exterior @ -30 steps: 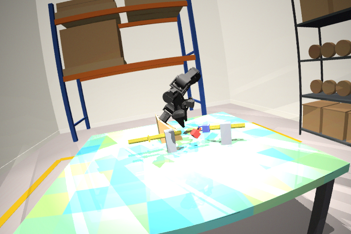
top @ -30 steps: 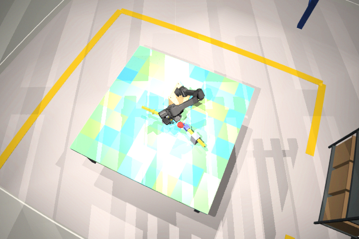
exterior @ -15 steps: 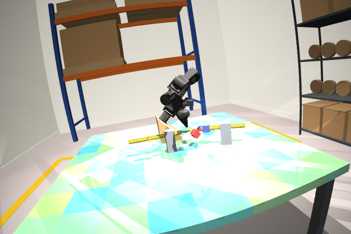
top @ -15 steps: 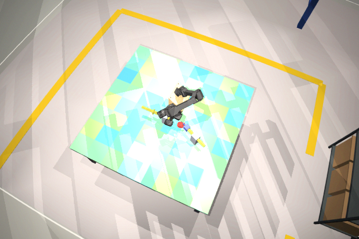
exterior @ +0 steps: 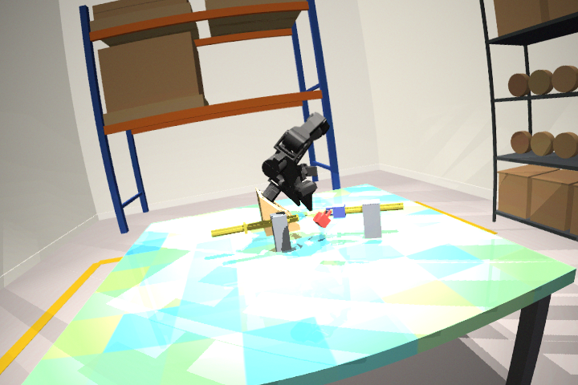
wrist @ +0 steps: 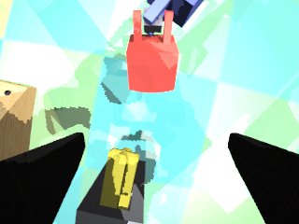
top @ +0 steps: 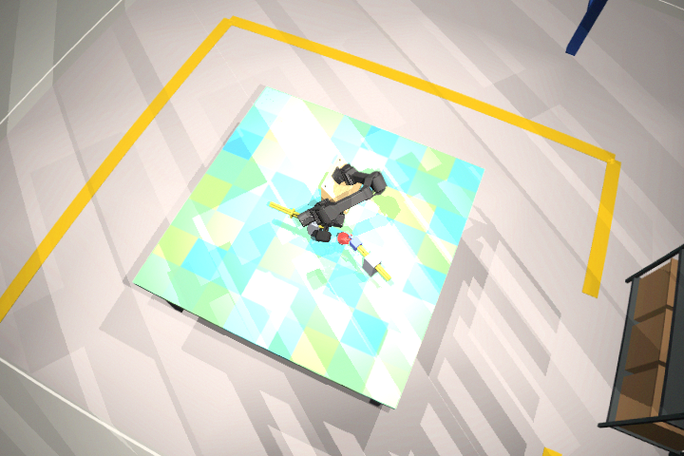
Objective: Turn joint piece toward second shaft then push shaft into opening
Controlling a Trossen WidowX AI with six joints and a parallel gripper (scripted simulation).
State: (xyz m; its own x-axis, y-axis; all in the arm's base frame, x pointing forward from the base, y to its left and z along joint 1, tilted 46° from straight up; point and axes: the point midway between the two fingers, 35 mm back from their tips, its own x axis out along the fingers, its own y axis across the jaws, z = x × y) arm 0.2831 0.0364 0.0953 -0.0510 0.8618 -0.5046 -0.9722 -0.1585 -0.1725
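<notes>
The red joint piece [top: 343, 237] [exterior: 321, 218] [wrist: 153, 65] hangs from the blue hinge part [top: 355, 243] [exterior: 339, 211] [wrist: 187, 9] on the first yellow shaft [top: 383, 273] [exterior: 392, 207], carried by a grey block [top: 370, 267] [exterior: 372, 221]. It looks tilted downward in the exterior view; its opening cannot be made out. The second yellow shaft [top: 279, 208] [exterior: 225, 231] [wrist: 119, 175] passes through the other grey block [exterior: 279, 231] [wrist: 93, 203], its end apart from the joint piece. My gripper [exterior: 304, 206] [wrist: 157, 140] is open and empty, above the gap between them, touching neither.
A wooden block with slanted faces [exterior: 271, 213] [wrist: 16, 117] stands behind the second shaft's block in the exterior view, and at the left edge of the wrist view. A ring-like collar [exterior: 245, 228] sits on the second shaft's outer part. Everything stands on a patterned table [top: 192, 269] [exterior: 185, 335].
</notes>
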